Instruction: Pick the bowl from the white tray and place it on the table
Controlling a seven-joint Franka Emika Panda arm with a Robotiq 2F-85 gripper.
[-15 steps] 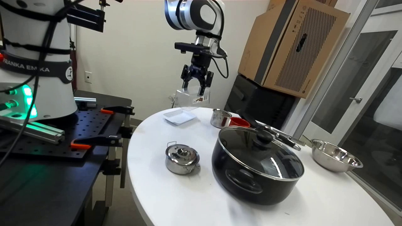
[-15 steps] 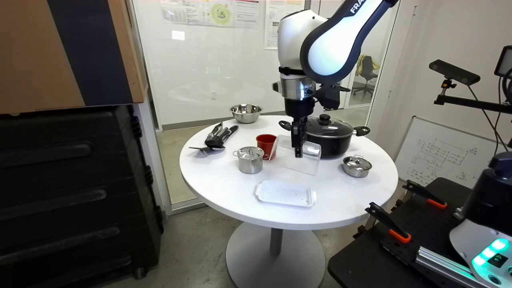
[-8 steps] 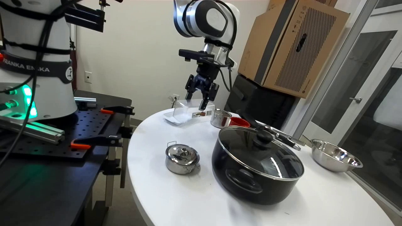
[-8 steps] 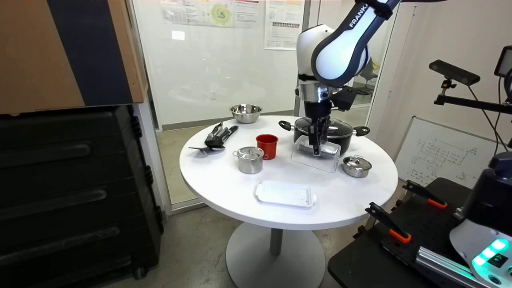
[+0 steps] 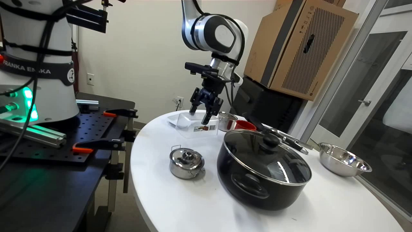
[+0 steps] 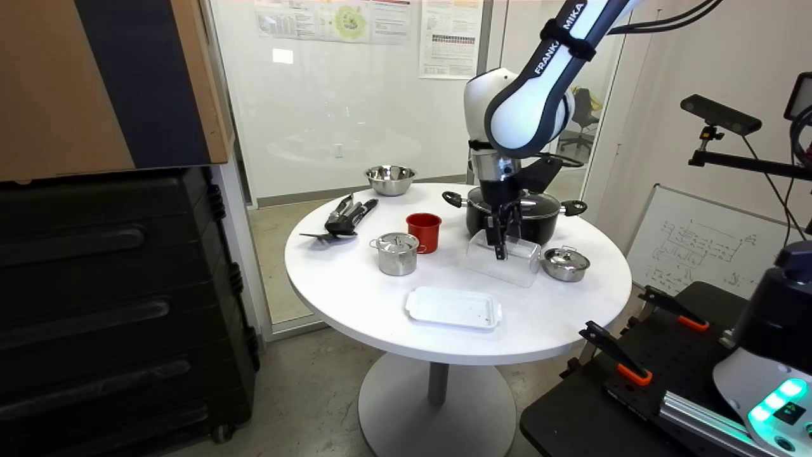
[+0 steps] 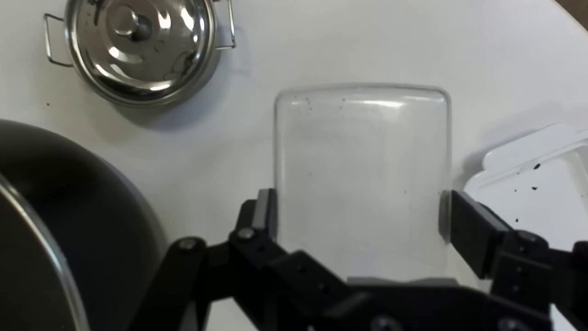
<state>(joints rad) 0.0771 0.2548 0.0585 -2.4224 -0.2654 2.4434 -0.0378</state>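
On or just above the round white table (image 6: 352, 292), which of the two cannot be told, the bowl (image 7: 363, 174), clear and box-like, is off the tray (image 6: 451, 307) and in the gripper (image 7: 360, 210), whose jaws press on opposite walls. Tray and black pot (image 5: 273, 190) stand near the bowl, on opposite sides of it, and the small pot (image 6: 566, 264) is also near it. Farther from the bowl are the cup (image 6: 424, 233) and tall pot (image 6: 398, 255); well apart from it, the utensils (image 6: 347, 217) and steel bowl (image 6: 390, 180).
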